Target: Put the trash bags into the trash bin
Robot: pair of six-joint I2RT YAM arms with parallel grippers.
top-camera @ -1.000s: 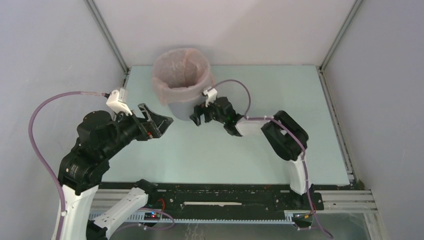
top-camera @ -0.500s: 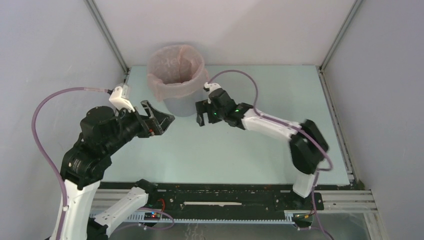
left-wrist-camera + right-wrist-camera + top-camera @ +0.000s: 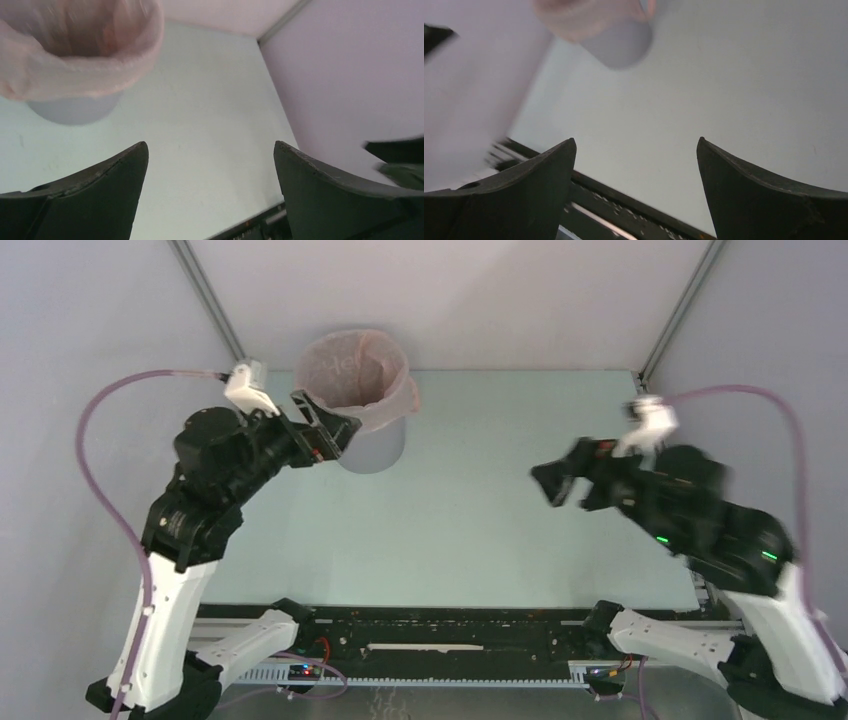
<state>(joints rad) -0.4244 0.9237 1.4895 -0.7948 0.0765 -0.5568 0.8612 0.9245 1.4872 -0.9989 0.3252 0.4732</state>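
Pale-pink wrinkly film bag [image 3: 352, 370] is folded over the rim of the plain grey round plastic bin [image 3: 378, 452], which stands upright at upper centre-left of the top view. The left hand [image 3: 333, 427] is just beside the rim on its lower left, spread wide and empty, so it's the nearer one. The right hand [image 3: 562, 485] hangs well apart at right, also wide open with nothing in it.

A pale green table [image 3: 470, 530] fills the middle of the scene; plain grey walls stand at its far side [image 3: 450, 300], left side [image 3: 90, 330] and right side [image 3: 770, 330]; slim metal posts rise from its far left corner [image 3: 210, 305] and far right corner [image 3: 680, 310]; a metal strip [image 3: 672, 490] runs along its right edge; a black rail [image 3: 450, 635] lies along its near edge; just nearer than that rail sits a white slotted duct [image 3: 450, 680], with a small circuit board [image 3: 303, 672] and thin wires towards the left.
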